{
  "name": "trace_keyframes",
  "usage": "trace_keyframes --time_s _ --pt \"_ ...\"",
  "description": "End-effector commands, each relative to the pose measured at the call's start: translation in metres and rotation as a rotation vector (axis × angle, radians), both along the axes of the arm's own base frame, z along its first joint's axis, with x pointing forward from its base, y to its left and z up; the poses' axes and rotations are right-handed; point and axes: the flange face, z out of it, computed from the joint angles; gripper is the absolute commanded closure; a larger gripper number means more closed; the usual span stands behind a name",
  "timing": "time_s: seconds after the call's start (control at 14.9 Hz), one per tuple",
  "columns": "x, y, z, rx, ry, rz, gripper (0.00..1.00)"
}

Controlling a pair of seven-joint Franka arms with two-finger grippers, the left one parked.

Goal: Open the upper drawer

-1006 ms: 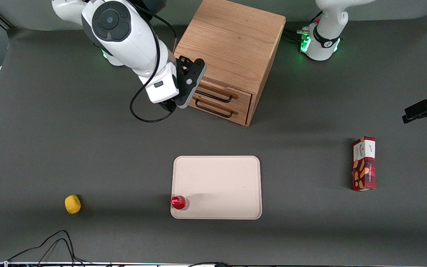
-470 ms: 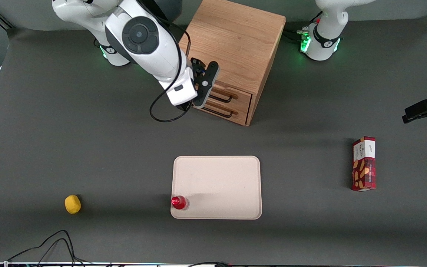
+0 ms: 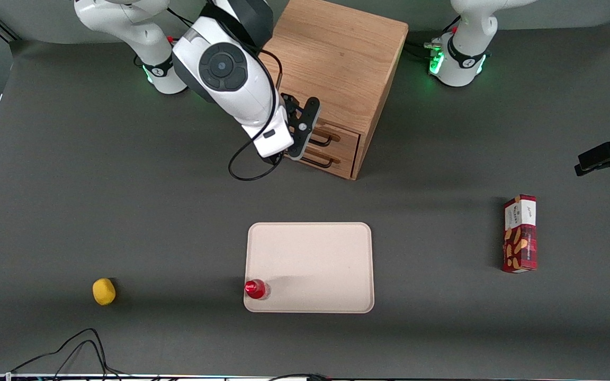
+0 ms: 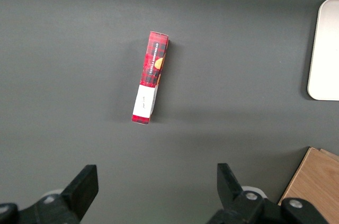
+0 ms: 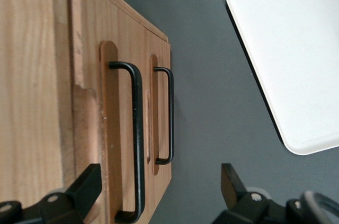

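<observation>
The oak cabinet [image 3: 337, 58] stands at the back of the table. Its upper drawer [image 3: 343, 137] has a thin black bar handle [image 3: 324, 141]; the lower drawer's handle [image 3: 320, 161] is just below. My right gripper [image 3: 299, 151] hangs open and empty over the drawer fronts, covering part of both handles. In the right wrist view the upper drawer [image 5: 114, 128] shows its handle [image 5: 139, 144] running down between my open gripper [image 5: 159, 187] fingers, close to one finger [image 5: 87, 184] and not touching. The lower handle [image 5: 170, 113] is beside it.
A beige tray [image 3: 310, 267] lies nearer the front camera than the cabinet, with a red-capped bottle [image 3: 256, 289] at its corner. A yellow lemon [image 3: 104, 291] lies toward the working arm's end. A red snack box [image 3: 520, 233] lies toward the parked arm's end.
My right arm has swung toward the parked arm's end, carrying the gripper from the cabinet's corner to over the drawer handles. Nothing else has moved.
</observation>
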Motion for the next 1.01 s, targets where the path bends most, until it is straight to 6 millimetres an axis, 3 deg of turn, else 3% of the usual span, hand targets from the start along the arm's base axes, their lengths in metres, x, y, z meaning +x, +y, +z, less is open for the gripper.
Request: trace_keyframes --time_s 0.0,0.94 --pt "-0.004 0.001 -0.012 -0.003 -0.025 0.026 0.00" --pt "-0.007 0.008 -0.056 -0.001 -0.009 0.023 0.00"
